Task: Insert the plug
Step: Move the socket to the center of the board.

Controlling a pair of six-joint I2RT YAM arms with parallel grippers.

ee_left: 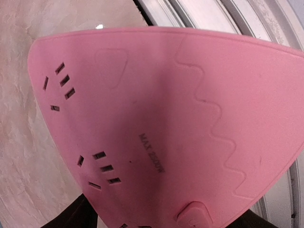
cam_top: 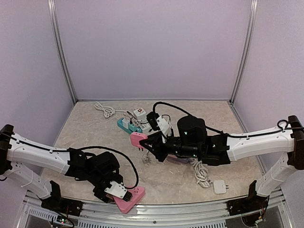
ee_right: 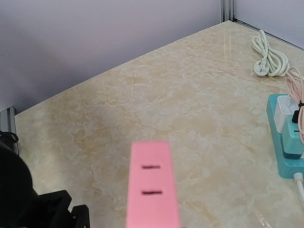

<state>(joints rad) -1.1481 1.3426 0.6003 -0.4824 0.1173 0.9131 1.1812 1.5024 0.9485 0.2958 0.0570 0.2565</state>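
Note:
A pink triangular power strip (cam_top: 132, 199) lies at the table's near edge. It fills the left wrist view (ee_left: 156, 118), with several slot groups and a button showing. My left gripper (cam_top: 118, 191) is around its left end; only dark finger edges (ee_left: 71, 216) show. My right gripper (cam_top: 145, 142) is shut on a pink plug (cam_top: 138, 138) and holds it above the table's middle, far from the strip. In the right wrist view the plug (ee_right: 152, 190) is a pink block with two slots on its face. That gripper's fingers are out of that view.
A teal power strip (cam_top: 127, 125) with white adapters plugged in lies behind the right gripper and shows in the right wrist view (ee_right: 286, 137). A white cable coil (cam_top: 105, 110) lies at the back left. A white charger (cam_top: 219, 186) and its cable (cam_top: 202, 173) lie at the front right.

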